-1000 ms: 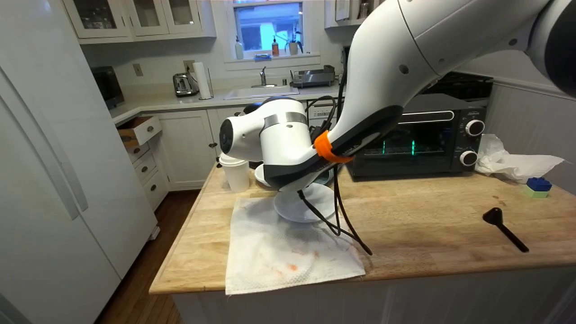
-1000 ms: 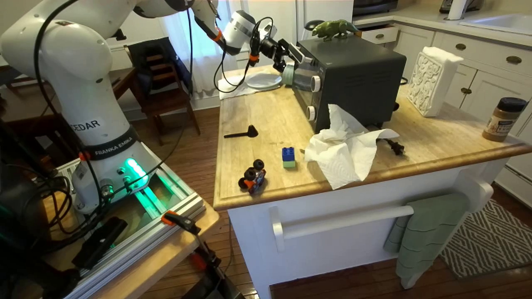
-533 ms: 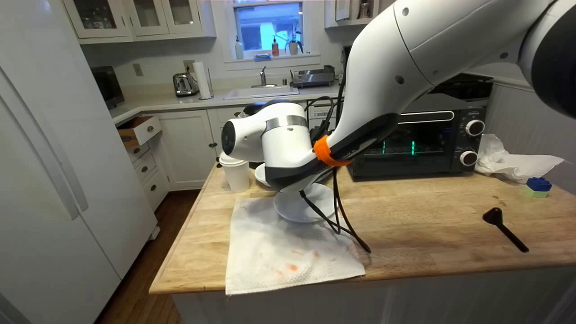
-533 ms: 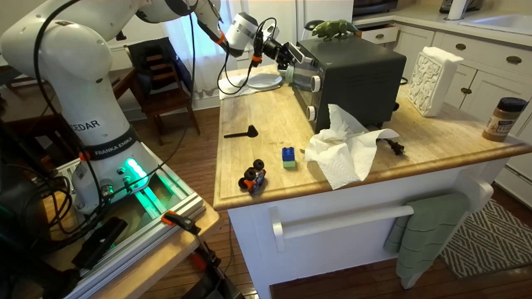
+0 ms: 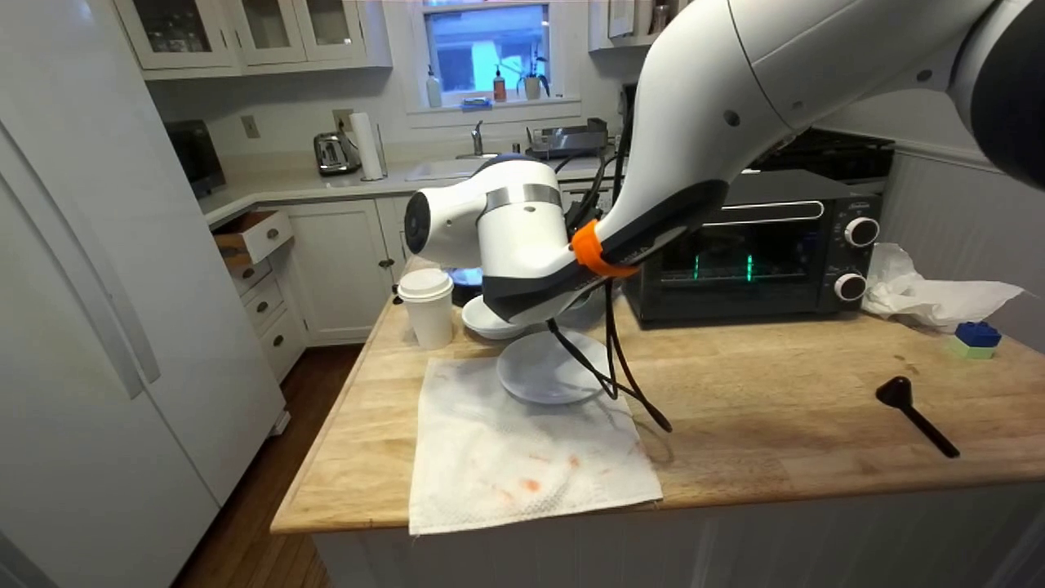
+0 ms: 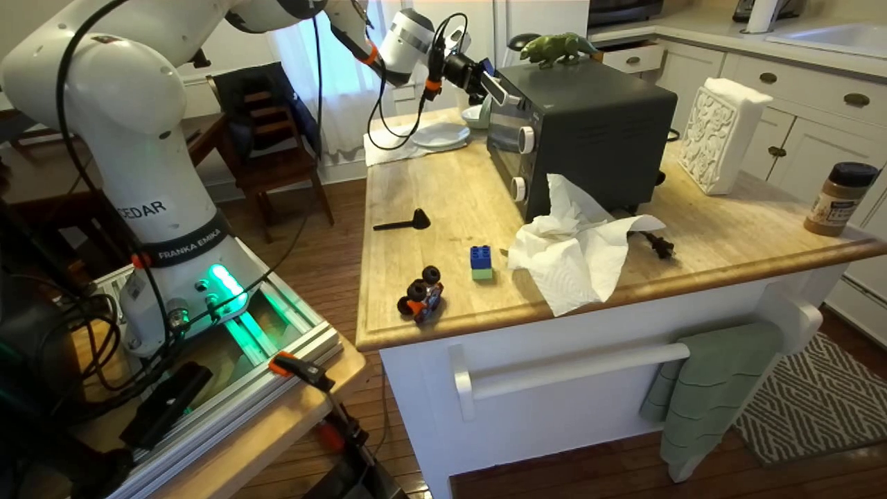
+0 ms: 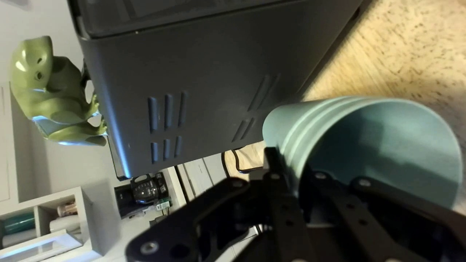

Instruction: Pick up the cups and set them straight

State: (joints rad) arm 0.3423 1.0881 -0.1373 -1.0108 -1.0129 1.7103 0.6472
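Cups [image 7: 364, 149], three nested, in one pincer [image 7: 293, 162]

The tapered, round-rimmed cups [image 7: 364, 149] were pale teal-green, the jointed gripper [image 7: 294, 165] black. The square white cloth [image 5: 514, 457] was blotched orange; the flat dark-grey rug [image 6: 824, 402] was patterned in pale geometric lines.

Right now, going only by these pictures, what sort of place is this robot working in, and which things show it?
Probably a home kitchen. In an exterior view there are a white rectangular sink, a shiny silver metal toaster and a boxy dark-grey glass-fronted oven.
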